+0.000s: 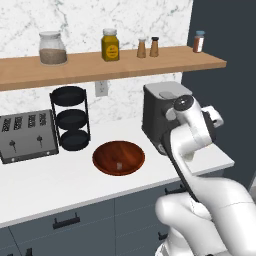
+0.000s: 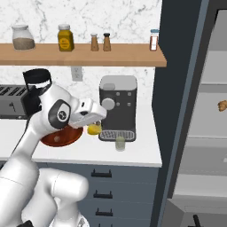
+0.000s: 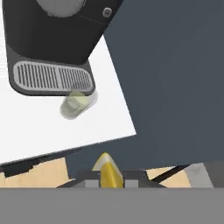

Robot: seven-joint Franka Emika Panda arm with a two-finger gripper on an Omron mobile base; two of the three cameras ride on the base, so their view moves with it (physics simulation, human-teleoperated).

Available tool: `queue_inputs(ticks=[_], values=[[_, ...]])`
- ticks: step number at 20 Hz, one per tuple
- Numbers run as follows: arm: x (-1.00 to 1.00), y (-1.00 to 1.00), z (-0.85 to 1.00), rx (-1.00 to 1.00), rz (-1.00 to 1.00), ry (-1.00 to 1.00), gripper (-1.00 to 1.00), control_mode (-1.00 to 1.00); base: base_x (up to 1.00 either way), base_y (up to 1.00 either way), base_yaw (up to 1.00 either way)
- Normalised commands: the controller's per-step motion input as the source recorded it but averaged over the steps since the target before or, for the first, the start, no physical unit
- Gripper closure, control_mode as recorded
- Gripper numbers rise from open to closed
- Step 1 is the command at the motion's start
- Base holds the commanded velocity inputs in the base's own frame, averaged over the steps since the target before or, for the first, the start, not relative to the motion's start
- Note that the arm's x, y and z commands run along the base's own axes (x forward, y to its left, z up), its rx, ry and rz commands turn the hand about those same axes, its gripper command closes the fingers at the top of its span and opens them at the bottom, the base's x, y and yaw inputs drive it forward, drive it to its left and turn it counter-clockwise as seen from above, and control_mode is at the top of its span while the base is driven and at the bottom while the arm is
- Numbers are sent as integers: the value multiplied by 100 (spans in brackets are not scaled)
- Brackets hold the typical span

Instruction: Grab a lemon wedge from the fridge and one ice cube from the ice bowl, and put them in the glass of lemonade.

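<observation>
My gripper is shut on the lemon wedge, a small bright yellow piece held above the counter, left of the coffee machine's drip tray. In the hand view the lemon wedge sticks up between the two fingertips of my gripper. The glass of lemonade stands on the white counter just in front of the drip tray, to the right of and lower than the wedge; it is also the glass of lemonade below the grille. The ice bowl holds a pale ice cube. The fridge stands open at the right.
The black coffee machine stands right behind the glass. A toaster and a black three-tier rack sit left of the bowl. A wooden shelf with jars hangs overhead. A small brown item lies on a fridge shelf.
</observation>
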Motion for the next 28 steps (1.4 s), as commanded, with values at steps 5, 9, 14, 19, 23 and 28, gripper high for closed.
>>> queue_inputs(ticks=[5,9,14,19,23,28], values=[[-16,0,-17,-28,70,31,100,-100,0,0,0],[-10,0,-3,-35,68,45,100,-100,0,0,0],[-1,0,0,-52,61,62,100,-100,0,0,0],[0,0,-1,-67,55,73,100,-100,0,0,0],[0,0,0,-64,54,72,100,-100,0,0,0],[6,-7,-3,-26,47,68,100,-100,0,0,0]])
